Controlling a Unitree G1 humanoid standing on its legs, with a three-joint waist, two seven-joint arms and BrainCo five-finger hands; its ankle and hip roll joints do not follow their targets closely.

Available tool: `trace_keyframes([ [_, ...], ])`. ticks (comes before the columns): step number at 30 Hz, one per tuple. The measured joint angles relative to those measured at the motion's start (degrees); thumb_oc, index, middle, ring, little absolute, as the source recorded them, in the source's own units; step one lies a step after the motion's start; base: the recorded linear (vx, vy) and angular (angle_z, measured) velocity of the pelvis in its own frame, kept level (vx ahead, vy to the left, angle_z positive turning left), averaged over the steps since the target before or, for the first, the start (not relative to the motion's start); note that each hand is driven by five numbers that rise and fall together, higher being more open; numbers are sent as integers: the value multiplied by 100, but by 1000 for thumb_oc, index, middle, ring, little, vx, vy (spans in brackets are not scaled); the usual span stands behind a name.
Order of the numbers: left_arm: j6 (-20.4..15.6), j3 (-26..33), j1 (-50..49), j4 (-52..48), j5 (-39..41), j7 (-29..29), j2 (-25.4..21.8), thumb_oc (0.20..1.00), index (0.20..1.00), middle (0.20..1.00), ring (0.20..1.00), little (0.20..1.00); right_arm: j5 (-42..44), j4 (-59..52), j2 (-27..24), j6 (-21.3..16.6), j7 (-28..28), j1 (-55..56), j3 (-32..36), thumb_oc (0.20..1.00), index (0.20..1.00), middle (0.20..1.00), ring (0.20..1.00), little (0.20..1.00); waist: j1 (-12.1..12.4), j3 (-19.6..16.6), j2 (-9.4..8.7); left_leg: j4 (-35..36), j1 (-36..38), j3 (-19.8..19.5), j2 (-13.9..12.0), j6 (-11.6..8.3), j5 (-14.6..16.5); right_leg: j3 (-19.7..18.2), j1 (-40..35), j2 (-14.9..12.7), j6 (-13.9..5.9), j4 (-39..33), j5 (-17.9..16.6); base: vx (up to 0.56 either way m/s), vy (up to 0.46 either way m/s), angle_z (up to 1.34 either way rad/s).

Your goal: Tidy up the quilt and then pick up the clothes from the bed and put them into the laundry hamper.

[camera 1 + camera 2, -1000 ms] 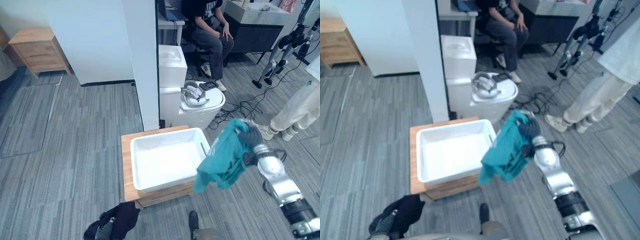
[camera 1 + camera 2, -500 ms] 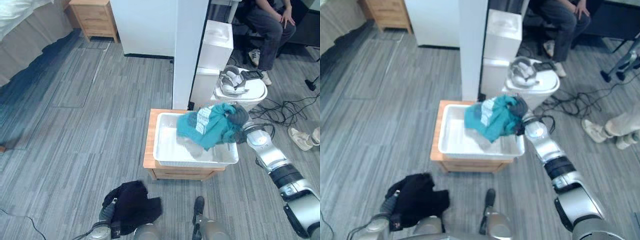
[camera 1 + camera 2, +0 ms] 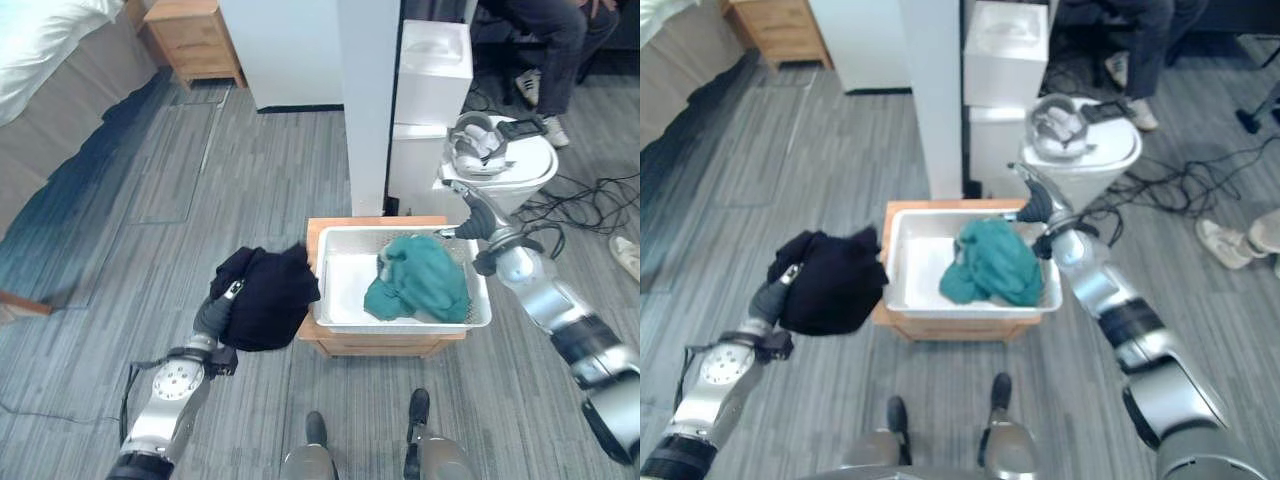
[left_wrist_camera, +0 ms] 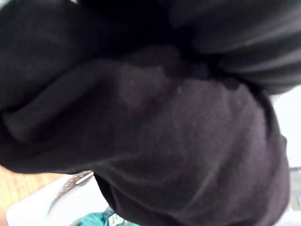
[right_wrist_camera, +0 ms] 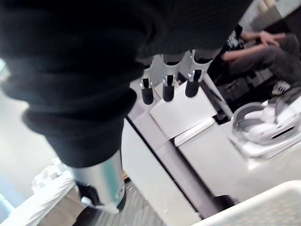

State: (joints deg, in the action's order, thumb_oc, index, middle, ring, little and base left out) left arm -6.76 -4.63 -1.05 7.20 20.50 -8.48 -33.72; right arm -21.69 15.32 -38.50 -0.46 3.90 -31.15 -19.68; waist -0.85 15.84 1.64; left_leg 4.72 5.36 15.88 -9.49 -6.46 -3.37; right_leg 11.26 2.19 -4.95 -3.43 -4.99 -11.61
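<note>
A white laundry hamper (image 3: 335, 308) rests on a low wooden stand (image 3: 380, 346). A teal garment (image 3: 420, 284) lies bunched inside it toward the right. My right hand (image 3: 474, 211) hovers open over the hamper's far right corner, its fingers (image 5: 164, 89) straight and holding nothing. My left hand (image 3: 214, 316) is shut on a black garment (image 3: 265, 300), which it holds up in the air just left of the hamper. In the left wrist view the black garment (image 4: 155, 108) is seen close up, with the hamper's rim (image 4: 51, 207) past it.
A white pillar (image 3: 368, 100) and a toilet (image 3: 500, 170) with a headset on its lid stand right behind the hamper. A seated person (image 3: 545, 40) is at the back right. Cables (image 3: 590, 200) lie on the floor at right. A bed (image 3: 40, 60) and nightstand (image 3: 190, 35) are far left.
My right hand has let go of the teal garment, which now lies in the hamper, and has moved aside open. My left hand has raised the black garment up beside the hamper.
</note>
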Motion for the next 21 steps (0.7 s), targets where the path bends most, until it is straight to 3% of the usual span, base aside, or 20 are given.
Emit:
trace_keyframes([
  [4,-13,-229,413,-173,-165,-98,-10,200,200,200,200,200,-322,-454,-197,-63,-171,1126,730,1000,1000,1000,1000,1000,-224,-123,-173,35,146,243,-4,28,93,-221,-3,-38,26,-19,90,88,-13,-35],
  [8,-33,-625,872,-124,-681,63,22,200,200,200,200,200,-303,-639,-145,-108,-175,1806,942,1000,1000,1000,1000,1000,-663,-313,-341,37,106,536,9,32,126,-465,200,-24,26,-20,93,22,-6,-47],
  [9,-55,-777,1038,-39,-1049,176,113,200,200,200,200,200,-292,-664,-133,-142,-170,1890,938,1000,1000,1000,1000,1000,-895,-388,-406,35,142,720,19,-30,175,-537,339,-6,22,-19,94,38,-17,-59],
  [10,-94,-976,1280,302,-1391,335,281,200,200,200,200,200,-276,-760,-71,-163,-171,2031,971,1000,1000,1000,1000,1000,-1054,-456,-442,36,129,792,38,14,143,-603,417,15,-31,-16,51,31,-24,-62],
  [12,-174,-1134,1529,895,-1711,514,530,200,200,200,200,200,-231,-866,-45,-199,-182,2177,959,1000,1000,1000,1000,1000,-1110,-577,-446,37,112,943,32,4,156,-746,504,48,-60,-18,30,21,-19,-48],
  [13,-123,-1244,1829,1727,-1996,774,820,200,200,200,200,200,-189,-1000,-7,-247,-200,2257,858,1000,1000,1000,1000,1000,-1205,-658,-456,38,90,1123,7,-17,187,-886,593,94,-61,-19,31,-49,-20,-74],
  [15,-72,-1490,2039,2278,-2430,1147,939,200,200,200,200,200,-186,-922,-9,-357,-155,2328,776,1000,1000,1000,1000,1000,-1472,-699,-559,38,-4,1306,-9,-18,208,-892,798,126,-70,-17,24,-105,-39,-57],
  [20,-9,-1653,2543,3392,-2885,2053,967,200,200,200,200,200,-186,-481,-6,-400,10,2602,691,1000,1000,1000,1000,1000,-1645,-799,-774,34,-287,1570,12,-70,165,-1118,1292,208,-157,-13,-201,-57,-19,-28],
  [21,37,-1570,2588,3469,-2956,2275,960,1000,1000,1000,1000,1000,-186,-348,-4,-424,120,2727,672,1000,1000,1000,1000,1000,-1644,-809,-787,32,-345,1584,6,-86,156,-1121,1365,228,-150,-3,-247,-23,2,-14],
])
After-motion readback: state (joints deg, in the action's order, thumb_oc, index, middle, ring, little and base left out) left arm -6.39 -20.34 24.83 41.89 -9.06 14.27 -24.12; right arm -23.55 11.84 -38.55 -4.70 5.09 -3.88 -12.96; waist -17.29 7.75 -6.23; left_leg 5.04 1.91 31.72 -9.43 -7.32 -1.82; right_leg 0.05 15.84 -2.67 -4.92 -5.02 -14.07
